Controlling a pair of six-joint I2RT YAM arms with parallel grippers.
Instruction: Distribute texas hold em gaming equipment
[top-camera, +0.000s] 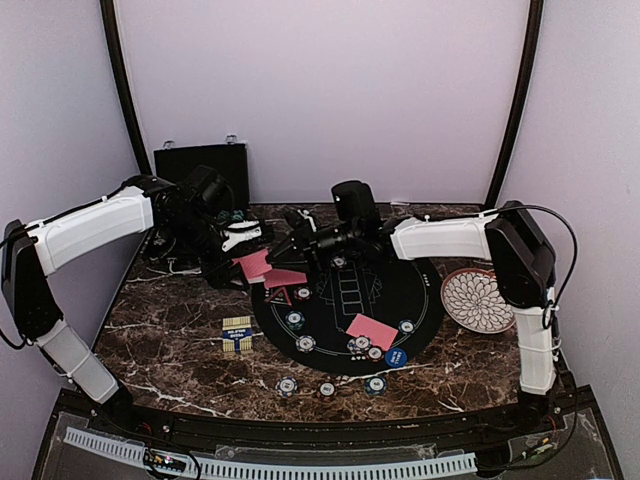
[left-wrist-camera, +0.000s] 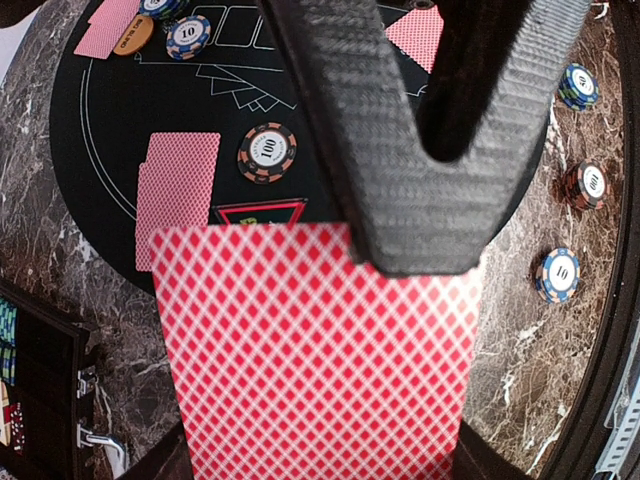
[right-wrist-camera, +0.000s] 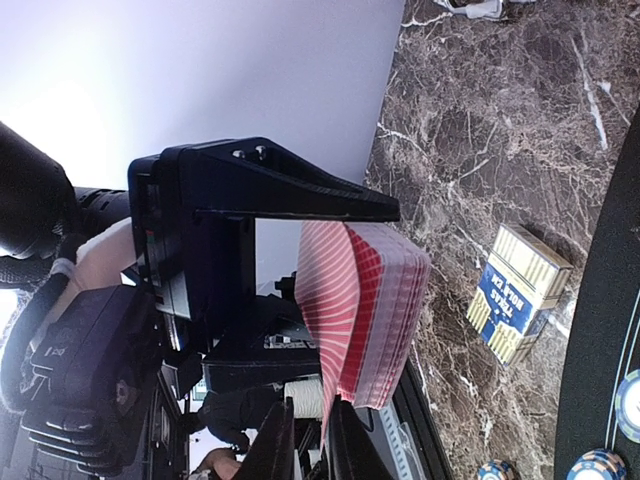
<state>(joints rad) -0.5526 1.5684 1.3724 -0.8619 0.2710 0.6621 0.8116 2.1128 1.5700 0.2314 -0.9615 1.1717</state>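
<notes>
My left gripper (top-camera: 243, 250) is shut on a deck of red-backed playing cards (left-wrist-camera: 315, 350), held above the left rim of the round black mat (top-camera: 330, 318). In the right wrist view the deck's top card (right-wrist-camera: 335, 300) peels away from the stack, its edge pinched between my right gripper's (right-wrist-camera: 312, 445) nearly closed fingers. My right gripper (top-camera: 290, 252) meets the deck from the right. Dealt cards lie on the mat (top-camera: 283, 278) (top-camera: 371, 330). Poker chips (top-camera: 287, 385) (left-wrist-camera: 267, 152) dot the mat and the marble. A blue button disc (top-camera: 396, 357) and an orange one (left-wrist-camera: 131, 37) lie on the mat.
A blue and yellow card box (top-camera: 237, 334) lies on the marble left of the mat. The white petal-pattern plate (top-camera: 478, 300) sits at the right edge. The black hard case (top-camera: 200, 160) stands at the back left against the wall.
</notes>
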